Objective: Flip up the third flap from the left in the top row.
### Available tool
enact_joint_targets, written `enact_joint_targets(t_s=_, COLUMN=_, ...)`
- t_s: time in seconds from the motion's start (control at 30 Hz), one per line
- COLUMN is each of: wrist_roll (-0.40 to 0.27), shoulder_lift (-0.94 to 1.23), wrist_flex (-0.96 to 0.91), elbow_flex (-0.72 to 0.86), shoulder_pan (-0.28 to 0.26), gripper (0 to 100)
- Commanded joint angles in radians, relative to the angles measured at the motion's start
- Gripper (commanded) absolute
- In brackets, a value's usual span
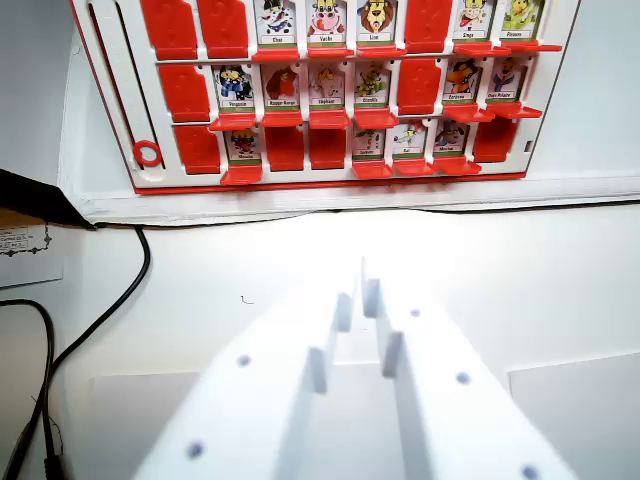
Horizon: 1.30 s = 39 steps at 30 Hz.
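Cable point(100, 325): black, at the wrist view's left, curving across the white table point(560, 300).
Game board point(330, 90): red frame on white base, at the top of the view, well apart from the end effector; top edge cut off.
Slider ring point(147, 153): red, at the board's left edge.
Flaps: three rows visible; some show plain red faces, others animal picture cards.
Third flap, uppermost visible row point(277, 22): shows a picture card; whether this is the board's true top row cannot be told.
End effector point(357, 300): white, low centre, tips nearly together with a narrow gap, holding nothing, over bare table.
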Motion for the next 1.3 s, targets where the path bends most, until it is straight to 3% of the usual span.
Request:
enact_joint_targets(t_s=0.0, wrist_roll=-0.008, shoulder_lift=-0.014, wrist_flex=-0.041, elbow_flex=-0.054, shoulder_pan=0.003, gripper=0)
enact_joint_targets(t_s=0.4, wrist_roll=-0.014, shoulder_lift=-0.015, wrist_flex=-0.080, elbow_flex=-0.020, shoulder_pan=0.006, gripper=0)
enact_joint_targets(t_s=0.8, wrist_roll=-0.046, shoulder_lift=-0.112, wrist_flex=-0.437, elbow_flex=0.170, shoulder_pan=-0.017, gripper=0)
enact_joint_targets(t_s=1.07, wrist_roll=0.060, shoulder_lift=-0.299, wrist_flex=-0.600, elbow_flex=0.202, shoulder_pan=-0.071, gripper=0)
enact_joint_targets(t_s=1.27, wrist_roll=0.080, shoulder_lift=-0.451, wrist_flex=-0.684, elbow_flex=0.152, shoulder_pan=-0.104, gripper=0)
